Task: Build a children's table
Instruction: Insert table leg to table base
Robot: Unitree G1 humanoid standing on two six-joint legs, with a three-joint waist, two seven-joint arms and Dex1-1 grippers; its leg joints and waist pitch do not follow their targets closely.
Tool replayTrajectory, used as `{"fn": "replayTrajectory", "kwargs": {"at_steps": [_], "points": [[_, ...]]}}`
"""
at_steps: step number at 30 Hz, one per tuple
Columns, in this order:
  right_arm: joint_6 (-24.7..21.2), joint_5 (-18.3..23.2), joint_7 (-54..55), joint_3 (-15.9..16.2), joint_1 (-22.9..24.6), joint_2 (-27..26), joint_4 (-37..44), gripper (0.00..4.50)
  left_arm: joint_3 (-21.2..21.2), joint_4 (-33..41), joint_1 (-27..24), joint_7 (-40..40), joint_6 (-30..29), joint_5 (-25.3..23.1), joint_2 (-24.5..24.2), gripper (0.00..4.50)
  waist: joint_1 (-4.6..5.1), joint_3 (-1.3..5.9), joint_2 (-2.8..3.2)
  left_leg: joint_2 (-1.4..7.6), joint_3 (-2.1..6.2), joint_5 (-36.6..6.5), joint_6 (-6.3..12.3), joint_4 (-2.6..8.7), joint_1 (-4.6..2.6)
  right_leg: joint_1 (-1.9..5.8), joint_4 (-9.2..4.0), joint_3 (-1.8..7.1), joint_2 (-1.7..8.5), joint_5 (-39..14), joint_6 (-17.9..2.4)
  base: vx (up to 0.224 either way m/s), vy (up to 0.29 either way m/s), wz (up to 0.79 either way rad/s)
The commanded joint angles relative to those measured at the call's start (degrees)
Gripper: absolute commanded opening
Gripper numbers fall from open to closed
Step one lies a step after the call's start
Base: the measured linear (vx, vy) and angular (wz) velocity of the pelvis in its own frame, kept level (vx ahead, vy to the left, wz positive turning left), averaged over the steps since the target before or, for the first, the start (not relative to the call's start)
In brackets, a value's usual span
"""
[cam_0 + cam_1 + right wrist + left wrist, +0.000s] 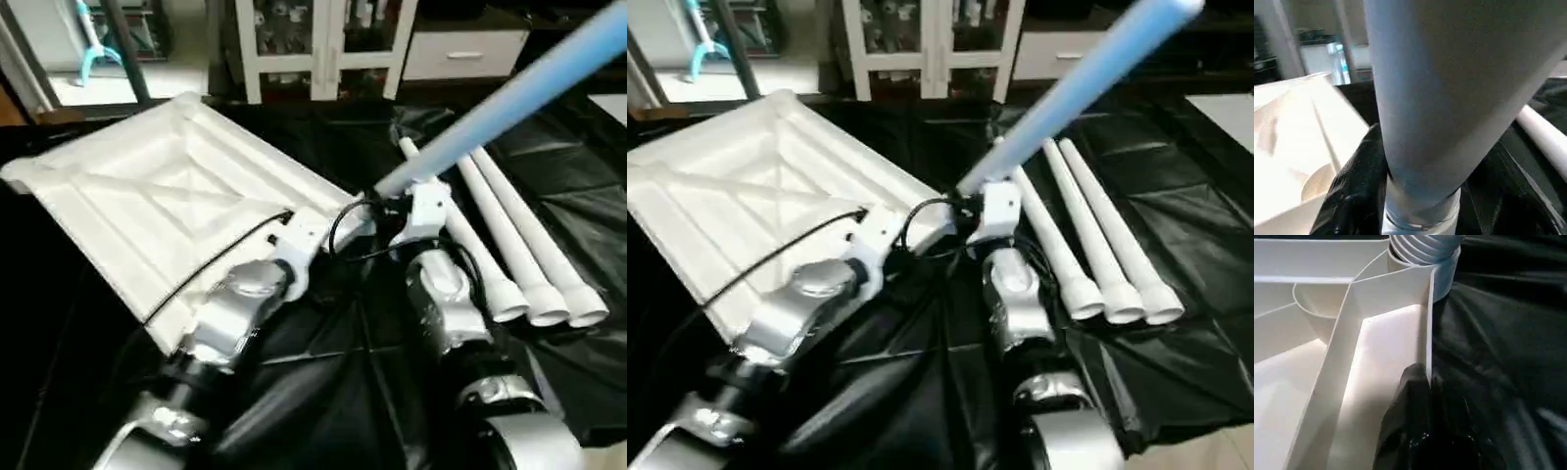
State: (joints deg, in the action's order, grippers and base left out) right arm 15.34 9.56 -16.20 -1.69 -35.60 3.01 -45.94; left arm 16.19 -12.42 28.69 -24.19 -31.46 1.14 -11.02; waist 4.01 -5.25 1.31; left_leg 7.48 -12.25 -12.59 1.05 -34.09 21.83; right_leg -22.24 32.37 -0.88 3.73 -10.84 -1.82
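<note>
The white ribbed plastic tabletop (167, 196) lies upside down on black sheeting (323, 392). The left gripper (1426, 382) pinches its rim; the right gripper (1420, 196) clasps a long white tubular leg (509, 98) entering a corner socket (1425, 254). Tilted, the leg could jam.

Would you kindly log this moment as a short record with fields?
tabletop: white tabletop lying underside up, X-ribs showing, on black sheet
left claw: left claw shut on the tabletop's rim near a corner socket
right claw: right claw gripping held leg, whose ribbed end sits at the corner socket
spare legs: three legs lying side by side on the sheet
</note>
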Motion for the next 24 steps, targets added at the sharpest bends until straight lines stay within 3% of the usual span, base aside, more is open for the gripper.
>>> {"fn": "replayTrajectory", "kwargs": {"at_steps": [1, 2, 4, 5, 6, 7, 8, 10, 12, 14, 18, 21, 22, 24], "points": [[-4.5, 0.8, -5.3, -0.3, 2.6, 2.9, -1.5, 1.86, -3.0, 1.0, -1.3, -1.7, 2.1, -1.0, -4.3, 0.0, -0.41, 3.32, -0.59, 6.22, 3.37, -11.8, 4.27, 5.35, -0.63, 1.27, -3.16, 2.55, 5.57, -11.3, -12.4, 0.0, 0.0, 0.0], [-5.2, 1.7, -8.2, -0.2, 2.4, 3.8, -0.4, 1.86, -2.9, 1.3, -1.6, -3.0, 2.9, -0.8, -5.2, 0.0, -0.44, 3.57, -0.74, 6.2, 3.29, -9.5, 4.93, 5.05, -0.51, 1.41, -2.79, 2.54, 5.53, -8.7, -12.8, 0.0, 0.0, 0.0], [-6.9, 3.8, -15.7, -0.1, 1.7, 6.8, 2.4, 1.86, -2.4, 2.5, -2.4, -7.0, 4.7, 0.1, -7.7, 0.0, -0.69, 3.84, -0.8, 6.09, 3.0, -1.9, 8.97, 4.08, -0.25, 1.6, -1.43, 2.41, 5.46, 1.4, -15.2, 0.0, 0.0, 0.0], [-8.0, 4.8, -19.5, 0.1, 1.5, 8.5, 3.7, 1.86, -2.2, 3.0, -2.8, -9.0, 5.9, 0.6, -8.9, 0.0, -0.84, 3.93, -0.72, 6.02, 3.02, -0.5, 9.95, 3.94, -0.18, 1.83, -1.16, 2.29, 5.49, 3.3, -15.7, 0.0, 0.0, 0.0], [-9.3, 5.8, -23.3, 0.3, 1.2, 10.4, 5.0, 1.86, -2.0, 3.8, -3.4, -11.3, 6.8, 1.4, -10.0, 0.0, -1.39, 4.19, -0.62, 6.04, 2.94, 2.3, 11.73, 3.52, -0.61, 1.79, -0.75, 2.17, 5.3, 7.0, -16.1, 0.05, -0.017, -0.02], [-11.1, 7.1, -28.5, 0.5, 0.8, 13.3, 6.5, 1.86, -1.1, 5.1, -4.3, -14.3, 7.7, 1.9, -11.8, 0.0, -1.5, 4.49, -0.9, 6.02, 2.82, 5.9, 13.51, 3.09, -0.83, 1.7, -0.09, 2.02, 4.93, 11.7, -16.7, 0.05, -0.017, -0.02], [-12.5, 8.1, -32.1, 0.6, 0.6, 15.2, 7.5, 1.86, -0.4, 5.9, -5.0, -16.2, 8.2, 2.1, -13.1, 0.0, -1.96, 4.63, -0.67, 6.06, 2.86, 8.8, 14.95, 2.73, -0.93, 1.64, 0.38, 1.89, 4.94, 14.5, -16.9, 0.0, 0.0, 0.0], [-13.9, 8.9, -35.4, 0.5, 0.4, 16.9, 8.4, 1.86, 0.3, 6.6, -5.6, -17.9, 8.8, 2.3, -14.2, 0.0, -2.12, 4.87, -0.85, 5.93, 2.77, 12.4, 16.44, 2.28, -0.9, 1.58, 0.93, 1.77, 4.74, 17.6, -17.0, 0.0, 0.0, 0.0], [-15.9, 10.3, -41.1, 0.5, 0.1, 19.9, 9.7, 1.86, 1.3, 7.9, -7.1, -21.0, 9.9, 3.0, -15.8, 0.0, -2.58, 4.7, -1.02, 5.98, 2.59, 12.0, 16.62, 2.1, -0.95, 1.31, 0.87, 1.74, 4.75, 16.0, -17.0, 0.0, 0.0, 0.0], [-17.7, 11.8, -46.9, 0.4, -0.4, 22.5, 10.5, 1.86, 1.9, 9.5, -8.7, -23.9, 11.0, 4.0, -17.1, 0.0, -3.21, 4.4, -1.09, 6.24, 2.63, 7.2, 15.1, 2.35, -0.96, 1.41, 0.39, 1.76, 5.01, 8.8, -16.9, 0.0, 0.0, 0.0], [-20.4, 13.1, -53.7, 1.5, -0.3, 25.4, 11.4, 1.86, 2.3, 12.0, -10.4, -26.6, 11.4, 5.4, -18.0, 0.0, -3.67, 4.19, -1.23, 6.31, 2.43, 3.9, 12.28, 2.66, -1.61, 1.06, -0.14, 1.7, 4.53, 1.0, -16.5, 0.0, 0.0, 0.0], [-20.6, 11.6, -58.7, 3.8, 0.0, 27.6, 11.2, 1.86, 2.8, 13.6, -11.8, -28.1, 11.6, 5.8, -18.8, 0.0, -3.7, 4.06, -1.46, 6.32, 2.37, 1.6, 10.89, 2.63, -1.35, 0.99, -0.28, 1.79, 4.63, -1.3, -16.4, 0.0, 0.0, 0.0], [-20.1, 11.0, -59.3, 4.2, -0.1, 27.9, 10.9, 1.86, 2.8, 13.7, -12.0, -28.2, 11.7, 5.7, -18.9, 0.0, -3.61, 4.25, -1.82, 6.28, 2.34, 0.4, 10.23, 2.55, -1.21, 1.21, -0.31, 1.83, 4.75, -2.4, -16.4, 0.0, 0.0, 0.0], [-19.6, 10.6, -59.4, 4.2, -0.2, 27.7, 10.5, 1.86, 2.9, 13.6, -12.2, -28.1, 12.0, 5.4, -18.9, 0.0, -3.69, 4.12, -1.8, 6.24, 2.25, -1.9, 8.81, 2.59, -1.31, 0.89, -0.63, 1.98, 4.87, -5.3, -16.0, 0.0, 0.0, 0.0]]}}
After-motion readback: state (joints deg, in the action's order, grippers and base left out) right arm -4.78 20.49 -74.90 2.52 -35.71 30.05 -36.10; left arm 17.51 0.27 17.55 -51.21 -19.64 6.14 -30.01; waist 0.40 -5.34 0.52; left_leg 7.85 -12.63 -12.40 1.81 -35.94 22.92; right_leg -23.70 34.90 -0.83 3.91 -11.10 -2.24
